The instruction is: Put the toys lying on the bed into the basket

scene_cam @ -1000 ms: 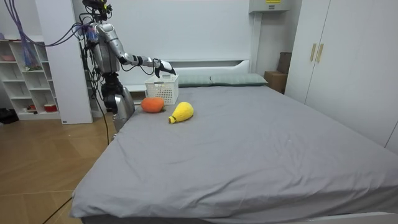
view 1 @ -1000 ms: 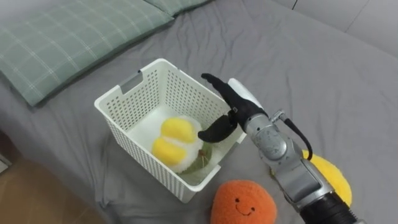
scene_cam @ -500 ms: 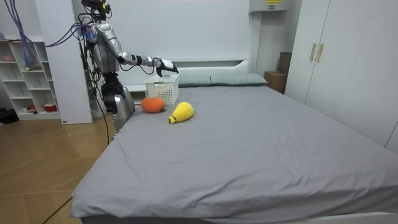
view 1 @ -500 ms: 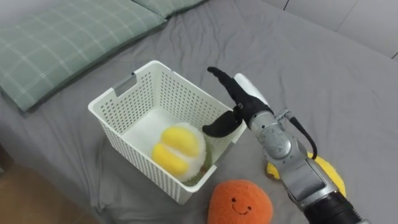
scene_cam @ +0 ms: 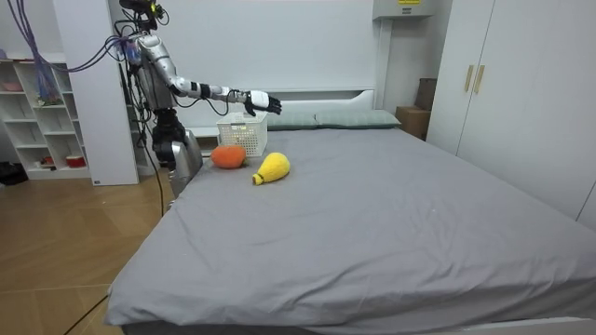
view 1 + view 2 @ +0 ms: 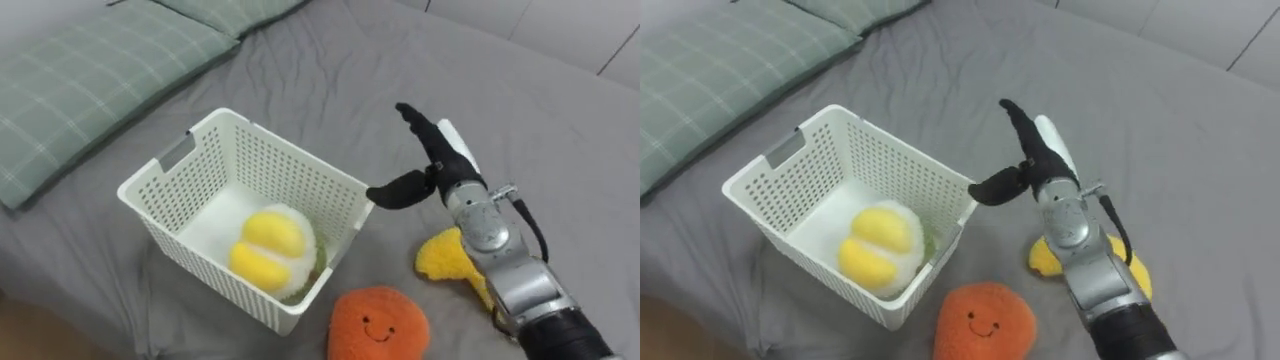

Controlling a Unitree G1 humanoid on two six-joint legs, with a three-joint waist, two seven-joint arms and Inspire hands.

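Three plush toys are showing on the grey bed (image 6: 560, 130). A yellow-and-white plush (image 6: 268, 245) is lying inside the white basket (image 6: 200, 275). An orange smiley plush (image 6: 378, 322) is sitting on the bedcover at the basket's 5 o'clock, just beside its near corner. A yellow plush (image 6: 447, 258) is lying at the basket's 4 o'clock, partly hidden behind the right forearm. The right hand (image 6: 440, 170) is hovering at the basket's 3 o'clock, just off the rim, with fingers straight and apart and the thumb sticking out toward the basket, holding nothing. A green checked pillow (image 6: 90, 80) is lying at the basket's 10 o'clock. In the room view the robot is standing at the bed's corner by the white shelving (image 5: 42, 112), its right arm reaching out level above the basket and the two loose toys.
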